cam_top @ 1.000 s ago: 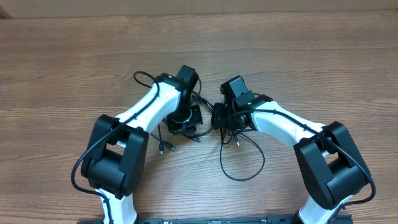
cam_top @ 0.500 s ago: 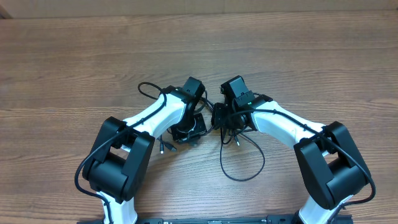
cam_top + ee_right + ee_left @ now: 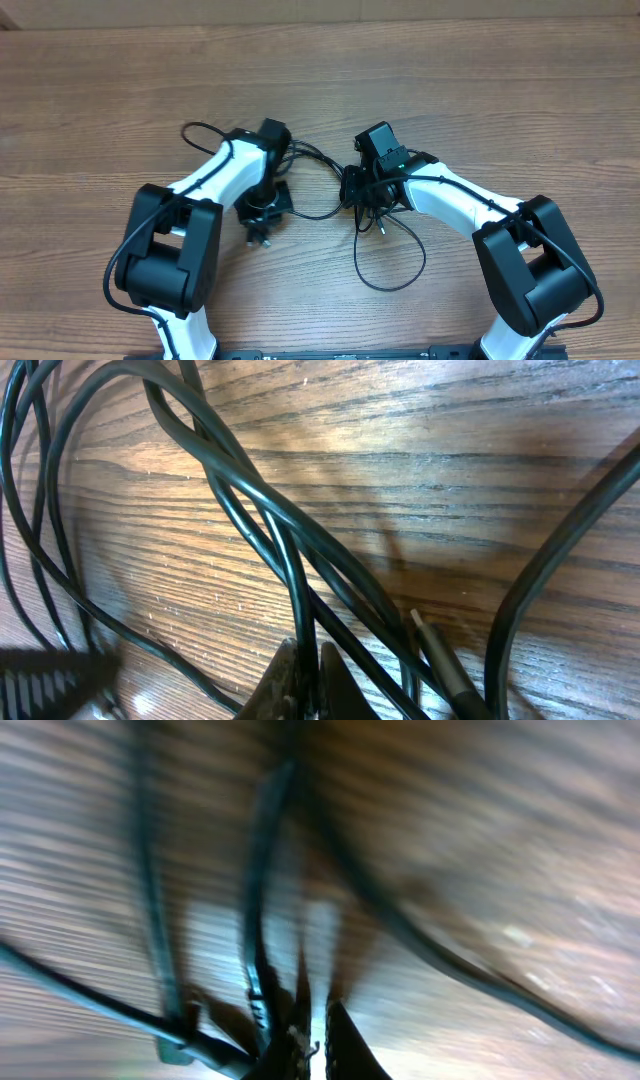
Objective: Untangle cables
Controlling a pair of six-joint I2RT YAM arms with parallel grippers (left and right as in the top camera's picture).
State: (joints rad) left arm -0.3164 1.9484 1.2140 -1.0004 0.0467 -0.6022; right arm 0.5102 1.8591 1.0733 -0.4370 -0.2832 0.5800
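Thin black cables [image 3: 232,478] lie looped on the wooden table [image 3: 500,90].

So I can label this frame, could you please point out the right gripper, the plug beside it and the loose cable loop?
right gripper [image 3: 307,662], right wrist view, between its fingertips.
plug [image 3: 450,672], right wrist view, its dark body.
cable loop [image 3: 385,290], overhead view, its bottom bend.

White-and-black left arm [image 3: 215,175] angled inward, black left gripper [image 3: 315,1042] pinched closed, white-and-black right arm [image 3: 450,200] mirrored, black right gripper [image 3: 308,665] closed, both pointing down

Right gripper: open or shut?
Shut on the cables: in the right wrist view the right gripper is closed tight, a black strand pinched between its tips.
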